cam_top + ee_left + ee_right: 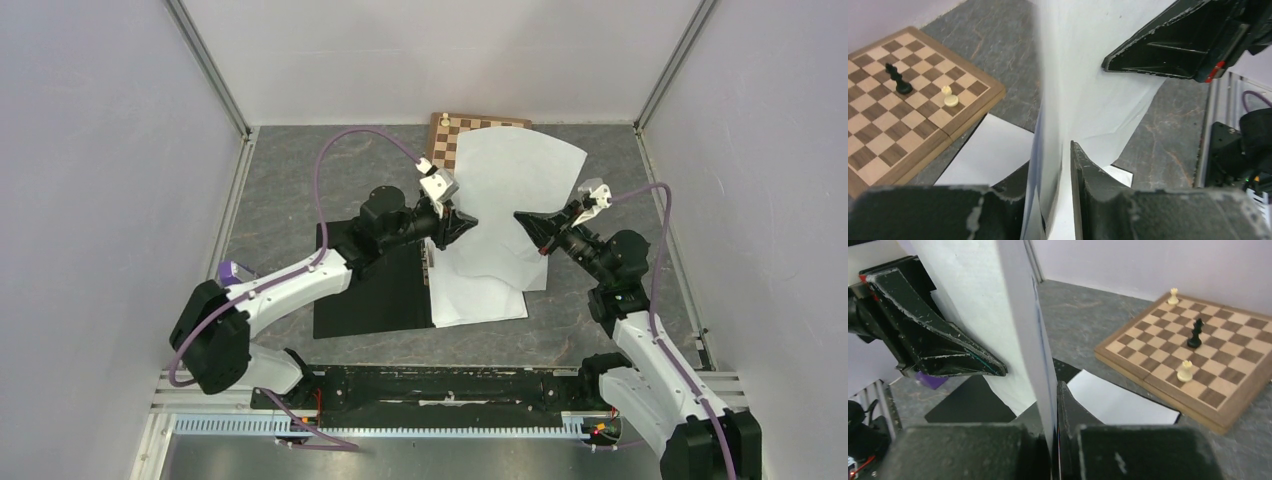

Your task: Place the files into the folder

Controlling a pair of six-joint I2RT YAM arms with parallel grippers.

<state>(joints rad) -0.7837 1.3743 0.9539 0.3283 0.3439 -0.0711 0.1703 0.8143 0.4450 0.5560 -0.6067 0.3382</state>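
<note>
Centre of the worktop (290,170) is closed off by a raised sheet of the files (510,185), pinched by the right gripper (525,222). The far edge is taken up by the chessboard (452,130), on which upright chess pieces (1194,335) stand. The open folder (370,295) and flat sheets (480,295) lie low beneath the arms. Bare worktop is seen at far left and along the right side.

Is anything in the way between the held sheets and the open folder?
Nothing visible. The files, pinched by the right gripper, hang above the folder. The chessboard sits behind them, off that path.
</note>
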